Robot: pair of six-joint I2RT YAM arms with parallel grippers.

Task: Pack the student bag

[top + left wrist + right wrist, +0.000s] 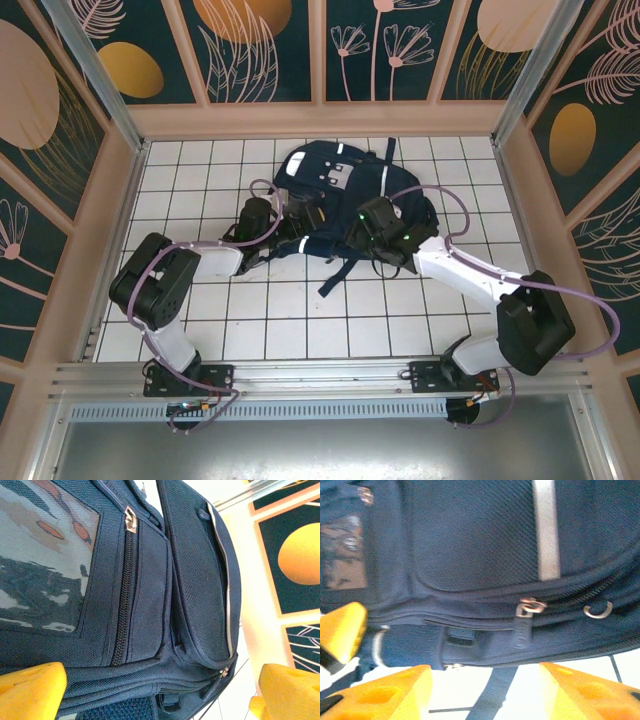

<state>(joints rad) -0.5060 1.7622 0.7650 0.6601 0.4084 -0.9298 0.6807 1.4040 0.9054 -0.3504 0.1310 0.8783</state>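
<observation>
The student bag (340,185) is a navy backpack with white stripes, lying flat at the back middle of the white tiled floor. My left gripper (297,213) is at its near left edge. In the left wrist view its yellow fingers (30,690) stand wide apart, so the gripper (160,697) is open, with the bag's zipped side pocket (145,595) close in front. My right gripper (358,222) is at the bag's near edge. It (485,695) is open over a dark strap (492,695) on the tiles, just short of a zip pull (530,607).
Loose dark straps (335,268) trail from the bag toward the front. Wooden walls (110,220) close in the tiled floor (300,320) on three sides. A metal rail (320,375) runs along the near edge by the arm bases. A yellow finger (342,630) of the left gripper shows in the right wrist view.
</observation>
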